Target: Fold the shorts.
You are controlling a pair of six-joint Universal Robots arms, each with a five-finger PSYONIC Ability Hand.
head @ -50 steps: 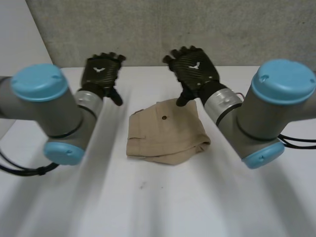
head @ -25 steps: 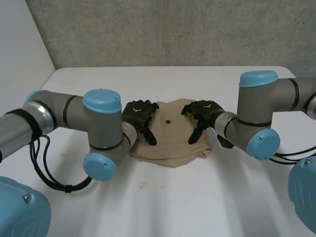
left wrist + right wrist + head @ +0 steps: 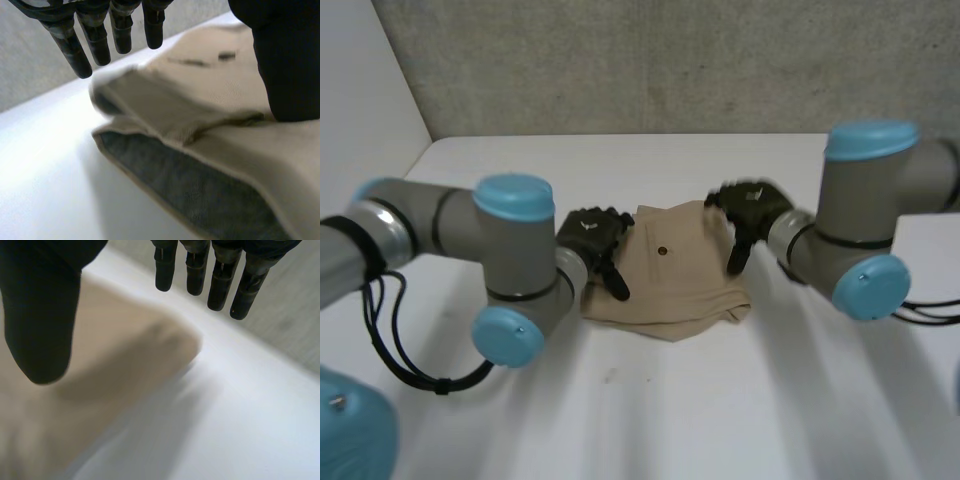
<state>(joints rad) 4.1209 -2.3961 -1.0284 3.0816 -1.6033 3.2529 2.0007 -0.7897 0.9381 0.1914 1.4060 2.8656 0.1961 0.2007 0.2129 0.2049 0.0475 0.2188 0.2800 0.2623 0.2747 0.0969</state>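
Folded tan shorts lie on the white surface. Left hand and right hand sit at opposite edges, fingers straight, holding nothing.

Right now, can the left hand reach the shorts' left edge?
Probably yes: the left hand hangs open right at that edge of the shorts, fingers straight, nothing between them.

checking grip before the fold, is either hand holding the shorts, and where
Nothing is held: the left hand and right hand are open, at opposite edges of the shorts.
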